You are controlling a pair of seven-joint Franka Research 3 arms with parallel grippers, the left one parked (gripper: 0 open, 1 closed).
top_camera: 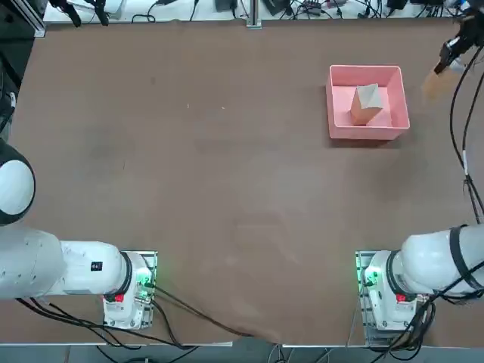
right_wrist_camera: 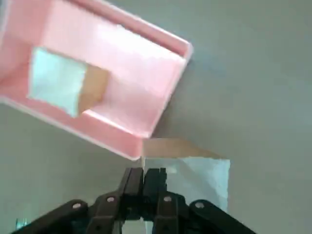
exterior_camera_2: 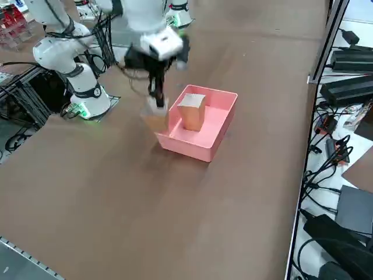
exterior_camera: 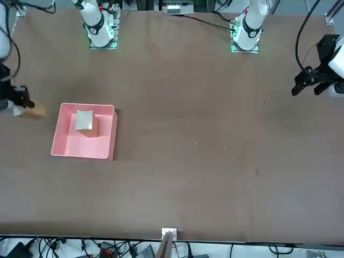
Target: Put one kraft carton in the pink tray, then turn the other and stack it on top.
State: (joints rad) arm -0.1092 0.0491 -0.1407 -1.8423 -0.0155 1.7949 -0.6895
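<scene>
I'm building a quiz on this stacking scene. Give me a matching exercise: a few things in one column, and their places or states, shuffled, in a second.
Things:
1. first kraft carton
2. second kraft carton
3. right gripper
4. pink tray

Places or states:
A. shut on a carton
B. on the brown table, holding one carton
C. standing inside the tray
D. outside the tray, held near its wall

Pairs: 1-C, 2-D, 3-A, 4-B

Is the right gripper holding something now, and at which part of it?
Yes. The right gripper, shut, holds the second kraft carton by a thin edge at its top, beside the pink tray, outside its wall. The first carton stands in the tray.
</scene>
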